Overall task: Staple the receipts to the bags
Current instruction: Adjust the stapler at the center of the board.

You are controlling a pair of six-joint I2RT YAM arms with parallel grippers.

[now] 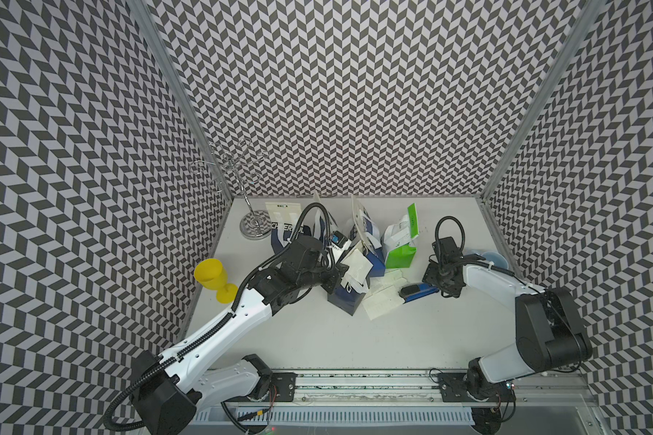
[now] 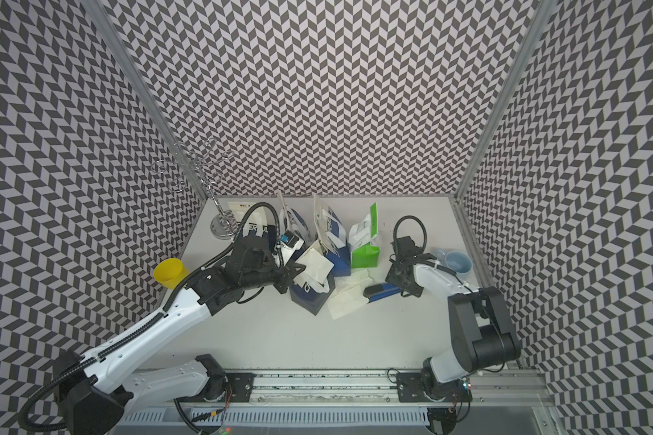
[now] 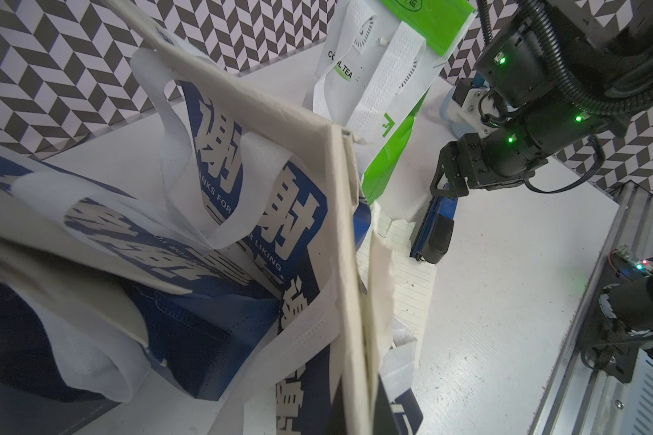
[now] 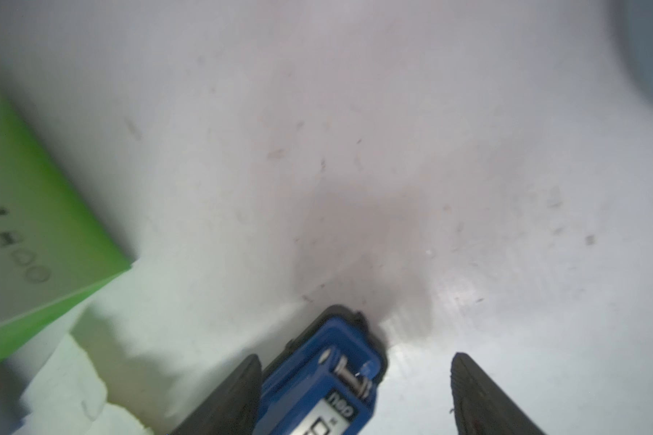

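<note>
At table centre: left gripper (image 1: 342,278) pressed shut, pinching receipt (image 1: 357,265) to rim of near dark blue bag (image 1: 345,301). To right, right gripper (image 4: 355,357) spread, straddling rear of stapler (image 1: 419,292), which lies beside loose receipts (image 1: 383,301). Stapler sits off-centre between jaws: centre before closing, or it will likely swivel.

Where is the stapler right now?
In both top views the stapler lies on the table right of centre, beside the loose receipts, near the green bag, one end inside the open right gripper.
</note>
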